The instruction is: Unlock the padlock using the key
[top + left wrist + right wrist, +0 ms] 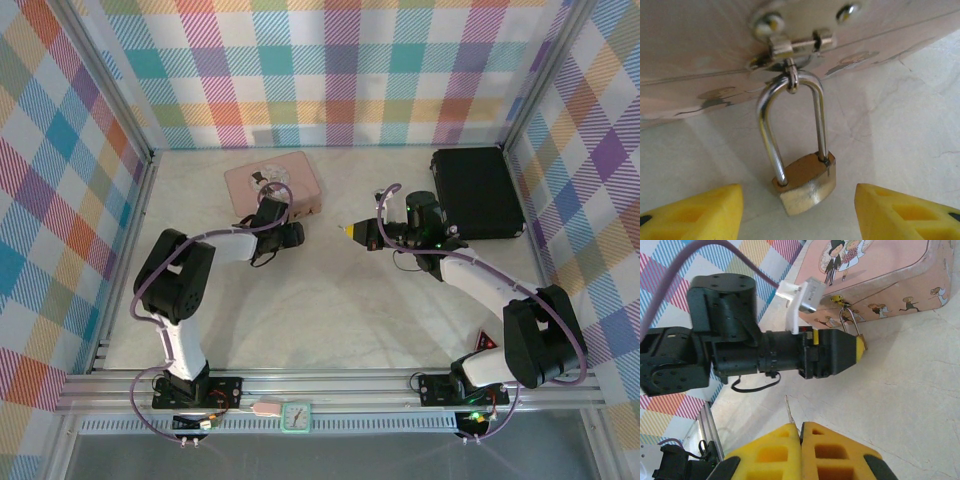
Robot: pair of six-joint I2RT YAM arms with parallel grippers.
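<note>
Spread left hand (798, 220) flanks the padlock (807, 182), shackle pointing away to the tin (715, 45); right hand (801, 429) pinches key (789, 411).

Top cam: bright, even light from overhead. Worktop (330, 300) is near washed-out white, w/ only soft short shadows under the arms on the near side of the pink tin (273, 187). Left wrist cam is dimmer, warm cast. I see glare streaks on the padlock (805, 182) shackle below the tin; tin wall soft, yellow fingers (695, 215) blurred. Right wrist cam: tin sharp, right tool (801, 432) slightly soft, key (788, 410) low-contrast vs worktop.
</note>
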